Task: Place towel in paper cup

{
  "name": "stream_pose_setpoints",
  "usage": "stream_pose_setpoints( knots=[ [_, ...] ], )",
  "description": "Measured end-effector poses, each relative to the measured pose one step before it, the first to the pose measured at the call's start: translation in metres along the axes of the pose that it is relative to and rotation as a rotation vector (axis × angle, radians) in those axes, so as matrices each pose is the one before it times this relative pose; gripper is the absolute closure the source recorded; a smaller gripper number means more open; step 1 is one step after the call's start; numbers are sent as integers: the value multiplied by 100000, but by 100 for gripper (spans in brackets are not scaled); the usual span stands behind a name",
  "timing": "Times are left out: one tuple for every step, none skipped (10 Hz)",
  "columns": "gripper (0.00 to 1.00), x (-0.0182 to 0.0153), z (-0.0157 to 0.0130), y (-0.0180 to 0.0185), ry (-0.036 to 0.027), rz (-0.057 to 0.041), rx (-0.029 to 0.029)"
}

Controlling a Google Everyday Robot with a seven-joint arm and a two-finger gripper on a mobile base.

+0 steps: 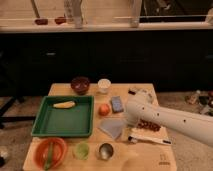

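Right now the towel (112, 128) lies flat on the tabletop (145, 161), apart from the paper cup (104, 85). The hand (131, 121) hangs at its right edge, and I cannot tell its grip. Pinching the cloth's centre should bunch it narrow.

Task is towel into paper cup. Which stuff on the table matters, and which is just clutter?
In the job: towel; paper cup; gripper, at the towel's right edge.

Lying about: green tray with banana; dark bowl; blue block; orange fruit; orange bowl; green cup; metal cup.
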Motion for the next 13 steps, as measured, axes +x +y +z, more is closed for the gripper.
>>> stream_pose_setpoints(
  knots=[
    [20,-211,677,-147,-588,36,-827],
    [20,-145,529,-118,-342,81,-652],
    [20,-201,600,-183,-282,-69,-819],
    [20,-82,346,-98,10,-30,-473],
    [20,-106,366,-158,-80,80,-490],
    [20,-28,757,-117,460,170,-1387],
    [20,-107,387,-81,42,-35,-523],
    [20,-129,396,-59,352,-191,-739],
    [20,-187,469,-86,278,-135,-834],
    [20,7,377,7,418,114,-859],
    [20,121,208,-20,475,300,-652],
    [20,155,367,-25,319,414,-745],
    [20,182,319,-41,288,379,-847]
  ],
)
